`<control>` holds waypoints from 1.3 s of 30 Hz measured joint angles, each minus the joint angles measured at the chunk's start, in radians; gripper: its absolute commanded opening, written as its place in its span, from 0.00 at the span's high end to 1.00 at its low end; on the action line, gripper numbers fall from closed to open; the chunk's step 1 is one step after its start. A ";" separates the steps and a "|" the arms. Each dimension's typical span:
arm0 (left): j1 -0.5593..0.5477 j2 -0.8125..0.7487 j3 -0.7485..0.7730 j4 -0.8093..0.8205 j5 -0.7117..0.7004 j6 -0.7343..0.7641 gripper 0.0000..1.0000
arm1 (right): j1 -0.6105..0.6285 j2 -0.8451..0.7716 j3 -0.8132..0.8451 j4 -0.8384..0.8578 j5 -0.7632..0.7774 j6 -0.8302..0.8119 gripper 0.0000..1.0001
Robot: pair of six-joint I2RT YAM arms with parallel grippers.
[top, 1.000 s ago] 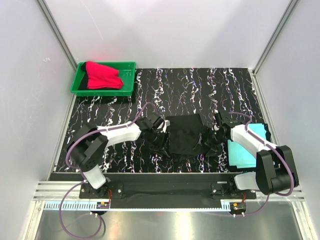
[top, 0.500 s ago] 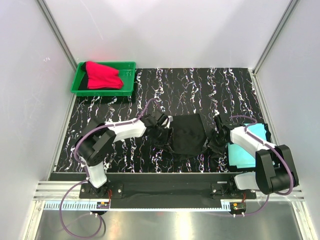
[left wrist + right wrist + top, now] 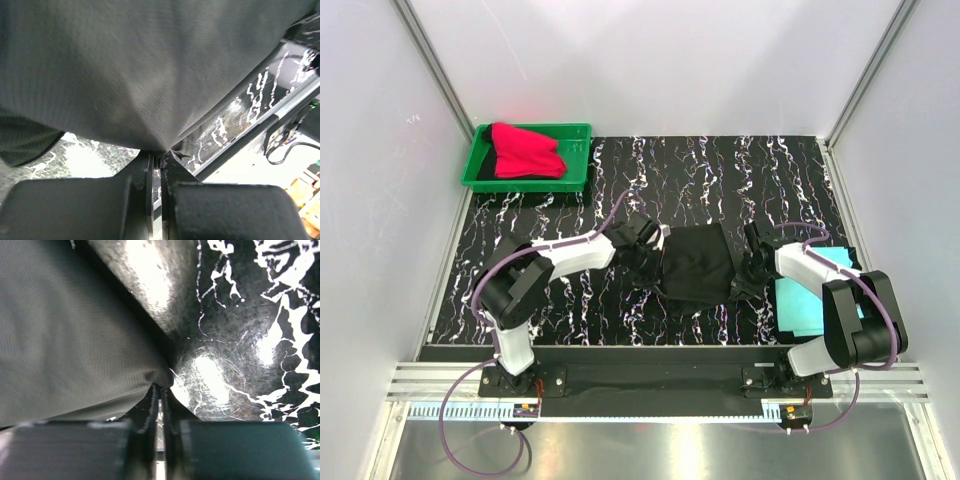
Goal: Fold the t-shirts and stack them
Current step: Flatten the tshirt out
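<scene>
1. White walls (image 3: pixel 650 60), three sides, enclosing a black white-veined tabletop (image 3: pixel 720 180).
2. Black t-shirt (image 3: pixel 698 265): flattened, already folded to a near-square panel, mid-tabletop. It lies directly between the two pincers, rightward of the left one and leftward of the right one. Its held edges are its left and right sides, so any lift or fold looks like a two-arm move, with neither arm nearer. No long axis is clear.
3. Turquoise t-shirt (image 3: pixel 810 305): folded flat, just outboard of the right pincer, partly under that arm.
4. Green tray (image 3: pixel 572 150): well beyond and outboard of the left pincer, at the far corner.
5. Red t-shirt (image 3: pixel 525 152): bunched in the tray, unfolded.
6. Left pincer (image 3: pixel 159 158): closed, pinching a gathered edge of the black t-shirt, which drapes away from the tips.
7. Right pincer (image 3: pixel 160 387): closed on a corner or edge of the same shirt.
8. Not determinable:
   - How many cloth layers each pincer holds.
   - Exact shirt outline against the dark tabletop.
   - The dark patch beside the red t-shirt in the tray.
</scene>
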State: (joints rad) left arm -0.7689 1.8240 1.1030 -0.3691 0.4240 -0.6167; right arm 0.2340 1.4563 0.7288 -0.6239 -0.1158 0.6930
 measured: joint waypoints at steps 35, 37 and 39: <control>0.053 -0.846 0.142 -0.285 -0.107 0.151 0.70 | 0.045 -0.574 0.604 -0.108 -0.327 -0.315 1.00; 0.071 -0.835 0.142 -0.370 -0.189 0.132 0.68 | 0.039 -0.484 0.598 -0.078 -0.307 -0.289 1.00; 0.154 -0.770 0.159 -0.492 -0.273 0.119 0.64 | 0.025 -0.322 0.634 -0.053 -0.266 -0.253 0.85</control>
State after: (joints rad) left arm -0.6151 1.0538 1.2625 -0.8616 0.1513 -0.4973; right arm 0.2592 1.1347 1.3628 -0.6769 -0.3813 0.4404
